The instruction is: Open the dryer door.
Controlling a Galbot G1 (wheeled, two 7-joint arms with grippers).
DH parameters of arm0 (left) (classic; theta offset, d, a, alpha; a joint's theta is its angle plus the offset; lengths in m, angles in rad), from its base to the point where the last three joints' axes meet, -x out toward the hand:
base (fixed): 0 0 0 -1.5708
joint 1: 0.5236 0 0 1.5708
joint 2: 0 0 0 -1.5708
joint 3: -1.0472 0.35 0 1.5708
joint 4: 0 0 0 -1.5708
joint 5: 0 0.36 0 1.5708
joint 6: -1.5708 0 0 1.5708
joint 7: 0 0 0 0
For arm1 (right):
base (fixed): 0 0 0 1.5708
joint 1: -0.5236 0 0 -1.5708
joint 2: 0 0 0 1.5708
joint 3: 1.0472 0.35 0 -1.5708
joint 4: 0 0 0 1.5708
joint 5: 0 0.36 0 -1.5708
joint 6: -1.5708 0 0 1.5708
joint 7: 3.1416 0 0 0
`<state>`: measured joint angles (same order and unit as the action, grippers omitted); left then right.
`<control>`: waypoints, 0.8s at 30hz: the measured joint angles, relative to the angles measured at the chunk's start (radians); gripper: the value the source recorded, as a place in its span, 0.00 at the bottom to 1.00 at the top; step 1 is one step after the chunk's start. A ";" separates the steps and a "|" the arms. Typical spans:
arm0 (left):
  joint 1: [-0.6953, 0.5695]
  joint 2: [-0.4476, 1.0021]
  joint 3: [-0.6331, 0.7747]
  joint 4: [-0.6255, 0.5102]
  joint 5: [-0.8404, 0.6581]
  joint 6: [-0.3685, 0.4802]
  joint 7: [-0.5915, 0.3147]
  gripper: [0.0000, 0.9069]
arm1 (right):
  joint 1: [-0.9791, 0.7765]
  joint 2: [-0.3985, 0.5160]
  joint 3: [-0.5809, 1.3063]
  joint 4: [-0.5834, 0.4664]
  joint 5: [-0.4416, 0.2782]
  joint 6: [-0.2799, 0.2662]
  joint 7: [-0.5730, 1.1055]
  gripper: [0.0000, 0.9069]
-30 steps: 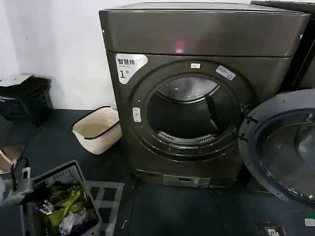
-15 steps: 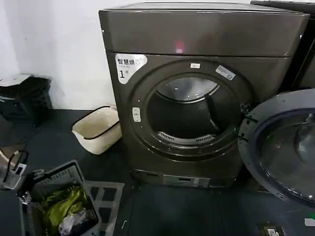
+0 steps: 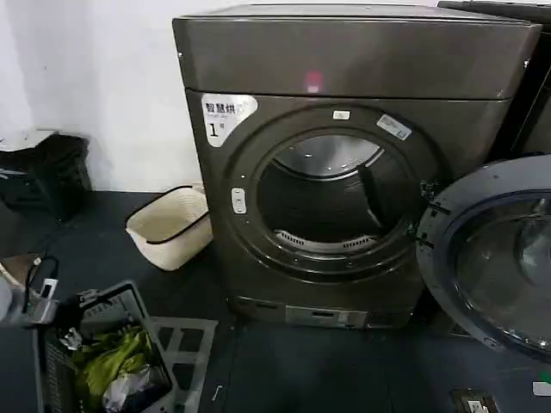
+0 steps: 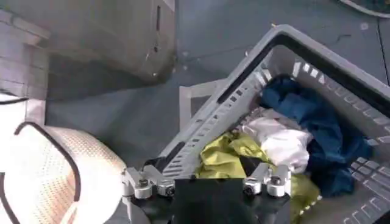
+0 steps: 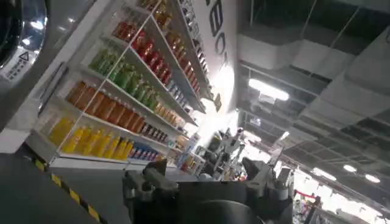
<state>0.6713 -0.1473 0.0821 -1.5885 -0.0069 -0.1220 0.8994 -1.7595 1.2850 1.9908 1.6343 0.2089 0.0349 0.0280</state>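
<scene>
The dryer [image 3: 344, 60] is a dark bronze-grey front-loader with a white "1" sticker [image 3: 225, 114]. Its drum opening [image 3: 331, 202] is uncovered. The dryer door [image 3: 495, 258] stands swung out to the right, its dark grey inner side and glass facing me. My left gripper [image 3: 39, 297] hovers low at the far left, above the edge of a grey laundry basket [image 4: 244, 103], well away from the door. In the right wrist view, my right gripper [image 5: 204, 189] points up and away toward shop shelves and the ceiling.
The grey basket [image 3: 103, 361] holds yellow-green, white and blue clothes [image 4: 280, 143]. A cream woven basket [image 3: 168, 225] sits on the floor left of the dryer. A black bin [image 3: 47, 172] stands by the wall. Another dark machine [image 3: 534, 103] adjoins on the right.
My left gripper has risen a little and shifted right over the grey basket's edge. The dryer door stays swung open in the same place.
</scene>
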 joint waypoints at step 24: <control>-0.001 -0.005 0.017 0.001 0.025 -0.021 0.061 1.00 | 0.000 0.007 -0.001 0.003 0.000 0.000 0.000 1.00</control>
<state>0.6704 -0.1520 0.0993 -1.5876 0.0178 -0.1432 0.9600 -1.7598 1.2924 1.9897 1.6375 0.2084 0.0344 0.0279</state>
